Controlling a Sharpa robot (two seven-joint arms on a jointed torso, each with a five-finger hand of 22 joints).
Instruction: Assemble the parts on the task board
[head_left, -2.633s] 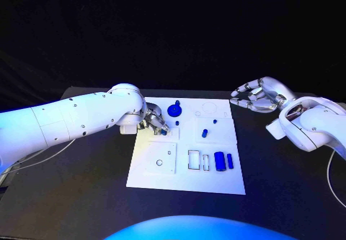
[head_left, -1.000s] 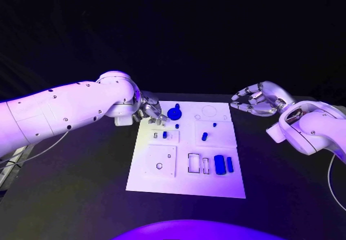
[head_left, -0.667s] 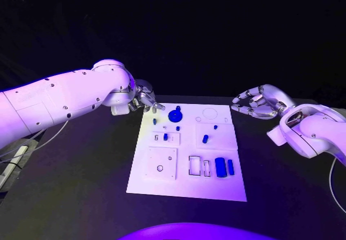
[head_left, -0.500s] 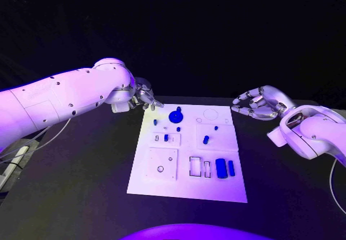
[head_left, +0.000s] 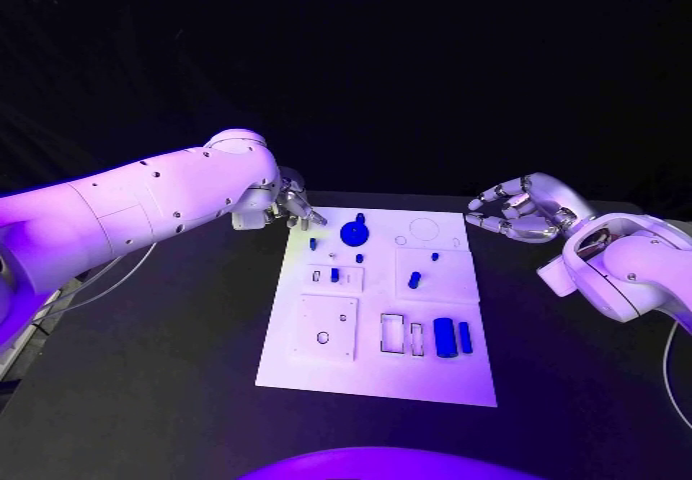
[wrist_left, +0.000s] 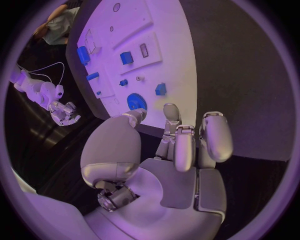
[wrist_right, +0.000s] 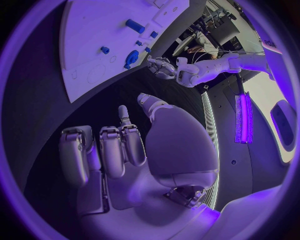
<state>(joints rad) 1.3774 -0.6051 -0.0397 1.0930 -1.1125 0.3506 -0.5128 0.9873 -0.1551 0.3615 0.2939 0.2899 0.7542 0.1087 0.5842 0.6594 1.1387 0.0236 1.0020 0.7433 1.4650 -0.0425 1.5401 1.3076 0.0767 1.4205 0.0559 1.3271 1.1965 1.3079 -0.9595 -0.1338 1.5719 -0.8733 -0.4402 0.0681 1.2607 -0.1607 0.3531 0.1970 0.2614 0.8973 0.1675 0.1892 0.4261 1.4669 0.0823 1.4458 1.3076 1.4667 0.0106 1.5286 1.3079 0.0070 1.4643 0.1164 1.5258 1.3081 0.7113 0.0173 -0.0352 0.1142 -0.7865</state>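
Assembly looks partly done: the white rectangular task board (head_left: 378, 345) mid-table holds several small blue plastic parts (head_left: 444, 337), some slots bare, while the silver left hand (head_left: 294, 208) and right hand (head_left: 516, 211) hover empty, fingers loosely apart.

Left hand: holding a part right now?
No. In the left wrist view the left hand has nothing between its fingers, and the blue parts lie on the board.
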